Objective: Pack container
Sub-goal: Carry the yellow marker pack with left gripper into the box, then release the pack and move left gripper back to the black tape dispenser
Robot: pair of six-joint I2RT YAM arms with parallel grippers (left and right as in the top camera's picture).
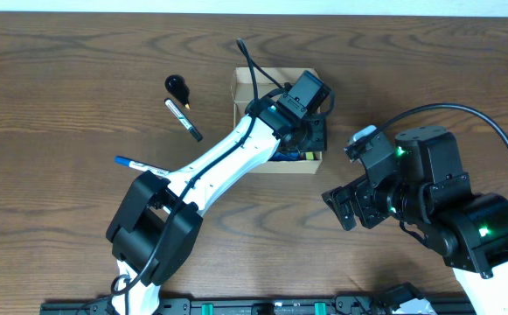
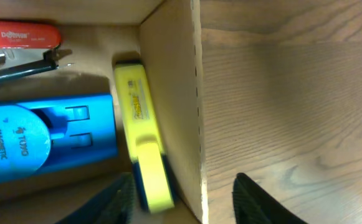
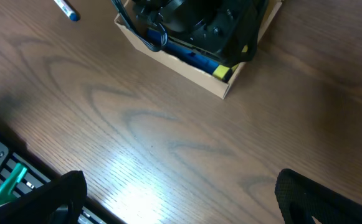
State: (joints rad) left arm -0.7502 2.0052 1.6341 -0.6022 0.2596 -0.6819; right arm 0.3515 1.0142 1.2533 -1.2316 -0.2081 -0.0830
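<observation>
The cardboard box (image 1: 255,80) sits mid-surface toward the far side, with a yellow highlighter (image 2: 144,134) lying against its right wall, beside a blue eraser block (image 2: 43,140) and a red tool (image 2: 19,34). The left arm stretches from the near left, wrist bent down over the box. The left gripper (image 2: 187,199) has its fingers (image 2: 117,200) apart, gripping nothing and seemingly astride that wall. I'd lift straight up so nothing snags, then go for the marker (image 1: 184,118) or blue pen (image 1: 134,162) lying to the left. The right gripper (image 3: 181,193) hangs near right, fingers spread wide, empty.
</observation>
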